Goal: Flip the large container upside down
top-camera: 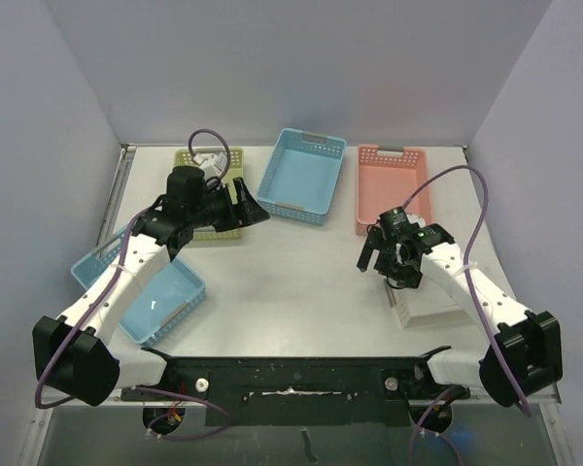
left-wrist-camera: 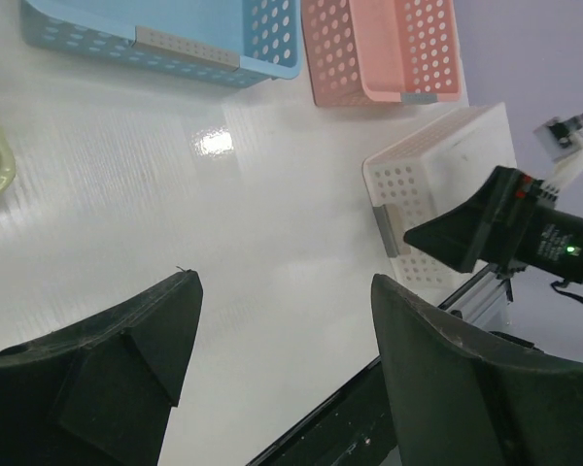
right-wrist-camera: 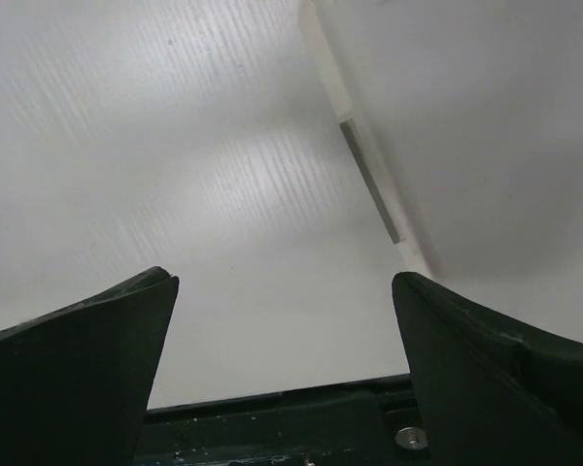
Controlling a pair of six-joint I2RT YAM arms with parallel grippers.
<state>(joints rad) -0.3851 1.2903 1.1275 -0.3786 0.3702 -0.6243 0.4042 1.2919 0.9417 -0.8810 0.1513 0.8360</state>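
White plastic walls, thin and slick, could be caught by 1 finger, and the large container (left-wrist-camera: 452, 160), judged to lie base-up already just in front of the pink basket (top-camera: 393, 194), could be tipped back. The right gripper (right-wrist-camera: 284, 282), also just in front of the pink basket, is spread wide and empty. The left gripper (left-wrist-camera: 284, 286), well left of the pink basket, is spread too, with nothing between. Rows of small holes are punched in the rectangular sides; the base is flat and smooth.

No text, number, brand or sign can be read in any view. The grey plate (left-wrist-camera: 393, 231) on the end of the white basket (left-wrist-camera: 437, 165) shows no print that can be made out.
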